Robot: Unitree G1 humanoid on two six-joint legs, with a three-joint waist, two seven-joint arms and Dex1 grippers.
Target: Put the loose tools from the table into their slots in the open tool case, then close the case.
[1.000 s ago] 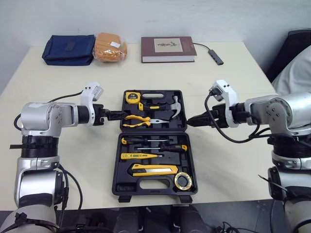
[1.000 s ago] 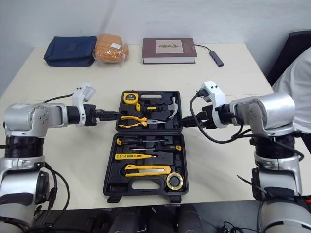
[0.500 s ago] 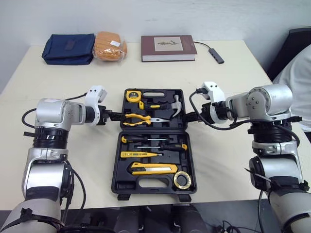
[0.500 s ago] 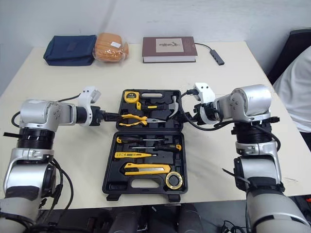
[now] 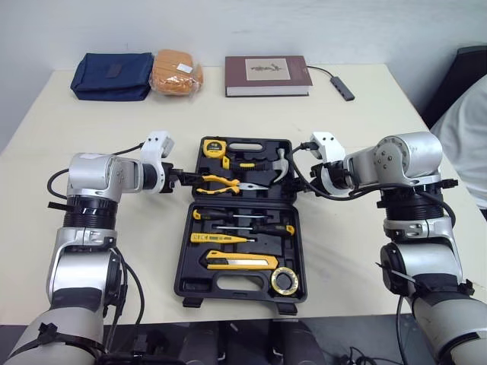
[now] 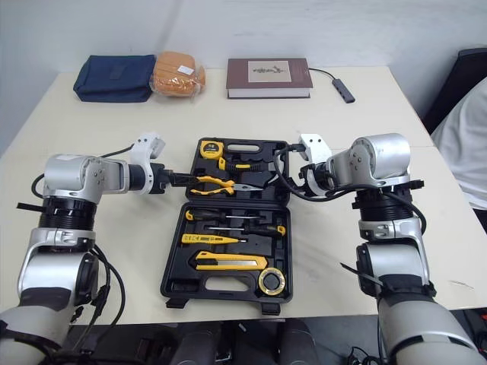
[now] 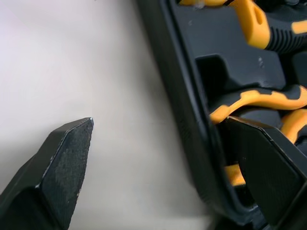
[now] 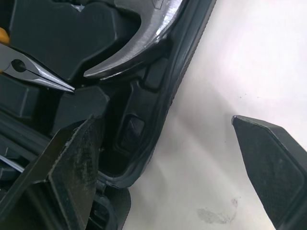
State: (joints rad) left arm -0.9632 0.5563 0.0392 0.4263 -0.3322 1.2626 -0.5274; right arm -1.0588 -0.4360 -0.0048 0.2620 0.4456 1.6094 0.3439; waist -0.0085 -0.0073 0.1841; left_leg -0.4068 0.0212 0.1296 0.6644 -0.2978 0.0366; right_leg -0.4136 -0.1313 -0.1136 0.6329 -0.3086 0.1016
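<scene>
Nearest you, the case (image 5: 237,290) lies flat open on the counter (image 5: 358,258), in the same spot as a second ago. Its near half carries the tape roll (image 5: 284,280) in the right corner and the knife (image 5: 242,264) beside it. Then come the tester (image 5: 221,238) and the screwdrivers (image 5: 242,226), toward the hinge. Nothing there has shifted.

Now the far half, and here's the change: both your arms have closed in. A second ago your hands hung just outside the case, one on each side, tips short of the rim.

Now the left hand (image 5: 186,176) is at the left rim of the far half, spread wide and holding nothing. In its wrist view one finger (image 7: 62,167) is over bare counter. The other (image 7: 268,172) is over the tray, above the yellow handles of the pliers (image 5: 221,181), and the rim runs between them.

The right hand (image 5: 298,179) mirrors it at the right rim, also wide apart and empty. One finger (image 8: 72,167) is over the tray near the claw of the hammer (image 5: 279,163), the other (image 8: 273,163) out over the counter. I can't tell whether any finger touches the rim.

The tape measure (image 5: 212,148) sits in the far left corner, unmoved.

Along the back edge, the pouch (image 5: 112,75), orange packet (image 5: 176,71), book (image 5: 267,75) and adapter (image 5: 342,87) lie as before. A person's white sleeve (image 5: 468,137) shows at the far right.
</scene>
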